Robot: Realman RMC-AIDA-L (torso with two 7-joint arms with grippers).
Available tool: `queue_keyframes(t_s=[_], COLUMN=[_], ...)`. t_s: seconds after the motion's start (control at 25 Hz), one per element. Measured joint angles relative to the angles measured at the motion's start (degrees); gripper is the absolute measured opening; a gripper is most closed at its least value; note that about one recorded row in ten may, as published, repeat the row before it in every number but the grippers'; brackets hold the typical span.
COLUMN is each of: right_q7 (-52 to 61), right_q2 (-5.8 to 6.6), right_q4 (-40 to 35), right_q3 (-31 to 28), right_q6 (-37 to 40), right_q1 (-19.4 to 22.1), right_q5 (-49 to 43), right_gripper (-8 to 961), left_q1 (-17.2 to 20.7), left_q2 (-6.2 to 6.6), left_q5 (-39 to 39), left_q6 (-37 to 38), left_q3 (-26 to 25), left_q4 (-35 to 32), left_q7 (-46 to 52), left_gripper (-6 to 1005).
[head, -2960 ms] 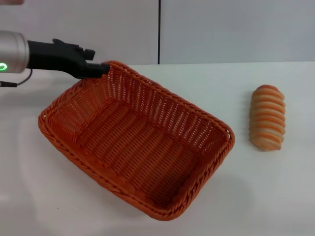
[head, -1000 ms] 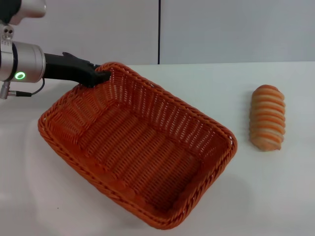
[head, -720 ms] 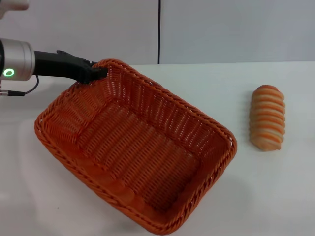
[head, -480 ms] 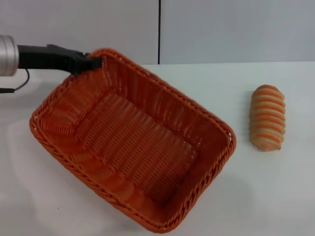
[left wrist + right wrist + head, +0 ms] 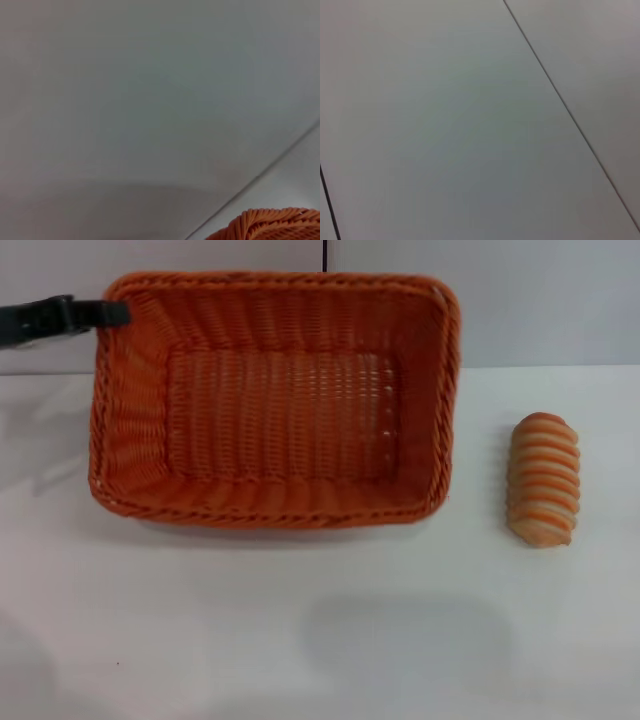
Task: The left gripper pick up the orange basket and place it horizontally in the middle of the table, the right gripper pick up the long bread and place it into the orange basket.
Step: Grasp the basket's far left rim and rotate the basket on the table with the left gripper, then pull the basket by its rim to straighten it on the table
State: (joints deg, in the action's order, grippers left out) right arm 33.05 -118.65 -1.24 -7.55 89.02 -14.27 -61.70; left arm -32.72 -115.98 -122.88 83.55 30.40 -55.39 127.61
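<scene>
The orange basket [image 5: 275, 400] hangs lifted above the white table [image 5: 320, 640], its long side running left to right and its far rim raised against the back wall. My left gripper [image 5: 112, 313] reaches in from the left edge of the head view and is shut on the basket's rim at its upper left corner. A bit of that braided rim [image 5: 270, 225] shows in the left wrist view. The long bread [image 5: 542, 479] lies on the table to the basket's right, apart from it, pointing away from me. The right gripper is out of view.
A grey wall with a dark vertical seam [image 5: 323, 254] stands behind the table. The right wrist view holds only grey wall panels [image 5: 470, 125]. White tabletop stretches in front of the basket and around the bread.
The left gripper has lifted the basket and turned it from a diagonal lie to a left-to-right one, carrying it up and back. The bread has stayed where it was.
</scene>
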Motion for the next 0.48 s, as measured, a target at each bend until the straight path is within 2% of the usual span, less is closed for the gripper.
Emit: queue_keyframes(t_s=[0.08,0.16,0.32,0.48], right_q7=[0.0,0.0,0.0,0.0], right_q2=[0.00,0.00,0.04,0.08], right_q4=[-0.4,-0.7,-1.1,-1.8], right_q3=[0.0,0.0,0.0,0.0], right_q6=[0.0,-0.2,-1.0,-2.1], right_q1=[0.0,0.0,-0.3,-1.2], right_q5=[0.0,0.0,0.0,0.0], right_gripper=[526,526,526,527], left_q1=[0.8,3.5,4.2,6.7], left_q2=[0.02,-0.34,-0.56,-0.72], left_q5=[0.0,0.2,0.2,0.6], left_q6=[0.0,0.5,1.0,6.7], left_q3=[0.0,0.4,0.4,-0.3], left_q4=[-0.2,-0.7,-0.8,-1.1], left_q7=[1.5,4.3,4.6,5.5], left_gripper=[221,226,237,248])
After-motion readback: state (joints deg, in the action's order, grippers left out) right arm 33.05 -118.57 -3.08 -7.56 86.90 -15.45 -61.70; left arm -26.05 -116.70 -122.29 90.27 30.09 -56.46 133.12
